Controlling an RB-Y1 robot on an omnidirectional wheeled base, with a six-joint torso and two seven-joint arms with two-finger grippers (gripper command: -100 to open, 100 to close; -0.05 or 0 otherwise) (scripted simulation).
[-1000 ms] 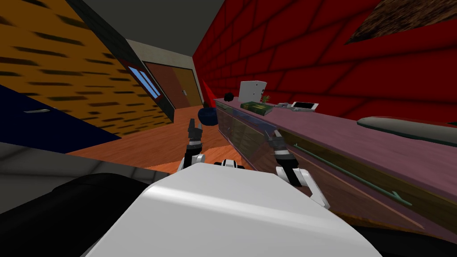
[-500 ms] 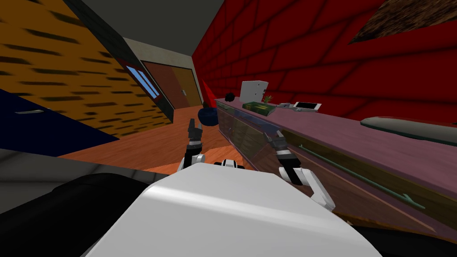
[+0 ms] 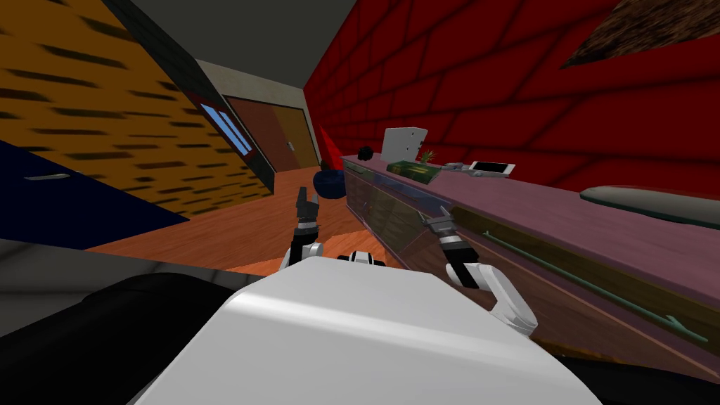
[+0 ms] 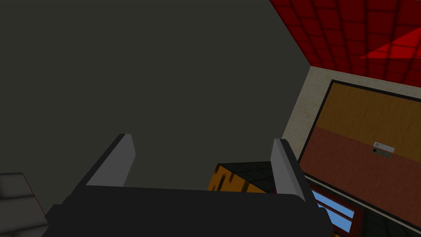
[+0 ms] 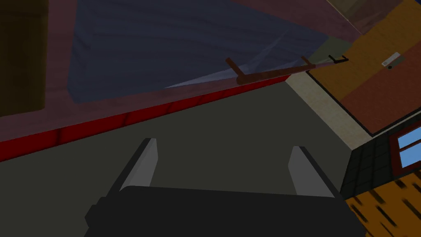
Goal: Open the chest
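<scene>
While right tool [image 3: 437, 214] hangs by chest [image 3: 385, 212], wrist view reveals its handle [image 5: 273, 73] | left tool [image 3: 304, 194], right: fingers apart

Head view dim, colours saturated, whole frame tilted down; wide lens stretches edges and corners. Bluish sheen on chest [image 3: 387, 214] front. Wrist views darker; brighter patch on red wall [image 4: 388, 47].

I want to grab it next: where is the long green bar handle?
Head view: the green bar handle runs along the chest front on my right, just under its purple top, right of the open right gripper, apart from it.
</scene>
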